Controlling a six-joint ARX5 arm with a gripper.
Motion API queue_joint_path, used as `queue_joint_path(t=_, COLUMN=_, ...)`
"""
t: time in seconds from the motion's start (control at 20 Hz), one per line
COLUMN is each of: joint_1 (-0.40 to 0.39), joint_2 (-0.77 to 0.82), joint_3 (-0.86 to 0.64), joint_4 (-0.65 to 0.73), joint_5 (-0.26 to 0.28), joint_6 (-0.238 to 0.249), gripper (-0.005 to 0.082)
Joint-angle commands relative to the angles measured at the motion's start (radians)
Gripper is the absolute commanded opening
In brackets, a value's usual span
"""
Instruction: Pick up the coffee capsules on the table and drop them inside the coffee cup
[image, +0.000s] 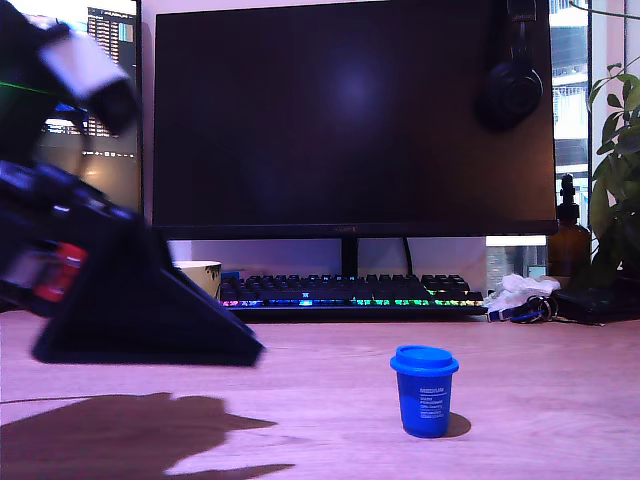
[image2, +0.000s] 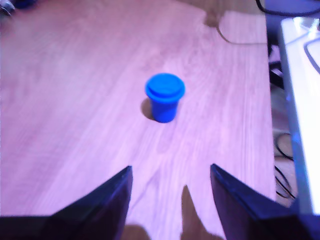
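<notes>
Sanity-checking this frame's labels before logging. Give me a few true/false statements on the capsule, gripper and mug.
1. The blue capsule stands upright on the table, wide rim up. True.
2. The gripper is shut on the capsule. False: its jaws are open and empty, the capsule lying apart ahead of them.
3. The mug sits behind the arm near the keyboard, partly hidden. True.
4. A grey capsule lies beside the blue one. False: only the blue capsule shows.
5. The monitor is showing a picture. False: its screen is dark.
</notes>
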Motion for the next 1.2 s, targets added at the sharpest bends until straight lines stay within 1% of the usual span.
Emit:
queue_joint_path(t=0.0, joint_1=-0.015, joint_2=0.003, joint_3=0.047, joint_4=-0.040, joint_5=-0.017, joint_6=0.008, gripper=0.0448)
queue_joint_path(t=0.05, joint_1=-0.024, joint_2=0.003, joint_3=0.072, joint_4=-0.074, joint_5=-0.028, joint_6=0.008, gripper=0.0450)
queue_joint_path(t=0.1, joint_1=-0.034, joint_2=0.003, joint_3=0.101, joint_4=-0.143, joint_5=-0.055, joint_6=0.022, gripper=0.0455)
queue_joint_path(t=0.15, joint_1=-0.042, joint_2=0.003, joint_3=0.128, joint_4=-0.203, joint_5=-0.089, joint_6=0.035, gripper=0.0485)
queue_joint_path(t=0.2, joint_1=-0.051, joint_2=0.003, joint_3=0.153, joint_4=-0.249, joint_5=-0.101, joint_6=0.042, gripper=0.0529)
queue_joint_path(t=0.25, joint_1=-0.060, joint_2=0.003, joint_3=0.175, joint_4=-0.288, joint_5=-0.121, joint_6=0.064, gripper=0.0540)
queue_joint_path(t=0.35, joint_1=-0.079, joint_2=0.003, joint_3=0.230, joint_4=-0.372, joint_5=-0.172, joint_6=0.066, gripper=0.0540)
queue_joint_path(t=0.45, joint_1=-0.096, joint_2=0.004, joint_3=0.289, joint_4=-0.459, joint_5=-0.199, joint_6=0.082, gripper=0.0540)
queue_joint_path(t=0.5, joint_1=-0.105, joint_2=0.009, joint_3=0.323, joint_4=-0.504, joint_5=-0.212, joint_6=0.082, gripper=0.0539)
queue_joint_path(t=0.55, joint_1=-0.111, joint_2=0.015, joint_3=0.351, joint_4=-0.546, joint_5=-0.214, joint_6=0.082, gripper=0.0539)
queue_joint_path(t=0.7, joint_1=-0.135, joint_2=0.070, joint_3=0.442, joint_4=-0.651, joint_5=-0.245, joint_6=0.084, gripper=0.0539)
queue_joint_path(t=0.9, joint_1=-0.181, joint_2=0.166, joint_3=0.536, joint_4=-0.716, joint_5=-0.285, joint_6=0.087, gripper=0.0539)
queue_joint_path(t=1.0, joint_1=-0.200, joint_2=0.211, joint_3=0.579, joint_4=-0.745, joint_5=-0.291, joint_6=0.101, gripper=0.0539)
queue_joint_path(t=1.15, joint_1=-0.223, joint_2=0.280, joint_3=0.640, joint_4=-0.787, joint_5=-0.291, joint_6=0.107, gripper=0.0539)
